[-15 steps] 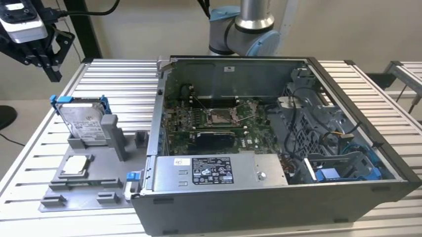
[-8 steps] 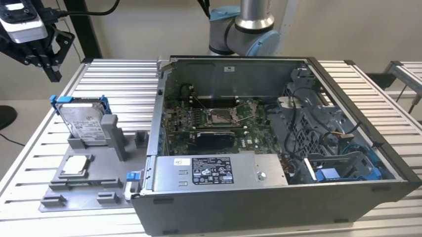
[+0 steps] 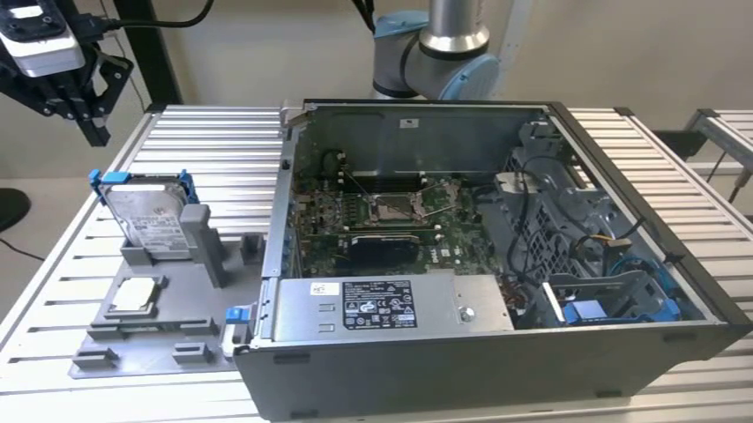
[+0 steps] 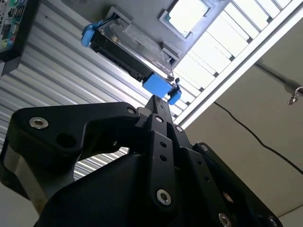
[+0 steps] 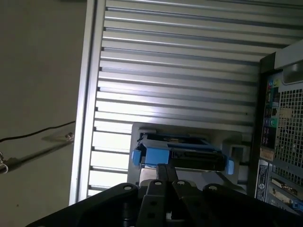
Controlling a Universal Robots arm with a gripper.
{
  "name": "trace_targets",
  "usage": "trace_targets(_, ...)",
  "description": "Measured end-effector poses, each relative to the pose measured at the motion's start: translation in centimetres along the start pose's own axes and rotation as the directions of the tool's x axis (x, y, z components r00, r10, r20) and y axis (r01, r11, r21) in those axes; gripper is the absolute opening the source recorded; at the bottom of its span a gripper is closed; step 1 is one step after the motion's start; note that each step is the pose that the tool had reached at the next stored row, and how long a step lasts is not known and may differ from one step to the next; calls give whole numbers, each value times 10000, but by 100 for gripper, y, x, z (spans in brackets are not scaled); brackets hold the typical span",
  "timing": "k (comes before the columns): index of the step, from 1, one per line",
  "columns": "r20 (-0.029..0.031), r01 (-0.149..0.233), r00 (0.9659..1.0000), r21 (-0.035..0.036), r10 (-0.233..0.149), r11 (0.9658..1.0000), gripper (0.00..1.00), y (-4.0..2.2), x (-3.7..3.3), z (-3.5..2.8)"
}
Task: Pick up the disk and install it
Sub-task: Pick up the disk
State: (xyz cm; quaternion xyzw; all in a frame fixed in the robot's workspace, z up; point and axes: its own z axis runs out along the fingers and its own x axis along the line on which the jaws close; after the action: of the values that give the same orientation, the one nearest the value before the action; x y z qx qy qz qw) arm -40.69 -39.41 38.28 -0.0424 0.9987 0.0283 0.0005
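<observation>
In the exterior view, the open computer case (image 3: 495,361) sits on the slatted table (image 3: 212,141). At its 9 o'clock, the disk (image 3: 147,216) stands upright in a grey holder (image 3: 159,342). The gripper (image 3: 94,135) hovers at the disk's 11 o'clock with its fingers pressed together, empty and touching nothing.

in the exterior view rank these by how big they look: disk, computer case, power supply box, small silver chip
1. computer case
2. power supply box
3. disk
4. silver chip
No two look alike in size, so the order is clear.
</observation>
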Motion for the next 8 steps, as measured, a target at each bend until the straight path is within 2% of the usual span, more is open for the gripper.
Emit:
trace_targets(2, -9, 147, 9999, 0, -147, 9999, 0, 0, 0, 0)
trace_targets(4, -28, 510, 9987, 0, -510, 9987, 0, 0, 0, 0)
trace_targets(6, -48, 862, 9963, -2, -862, 9963, 0, 0, 0, 0)
trace_targets(8, -70, 1235, 9923, -4, -1235, 9923, 0, 0, 0, 0)
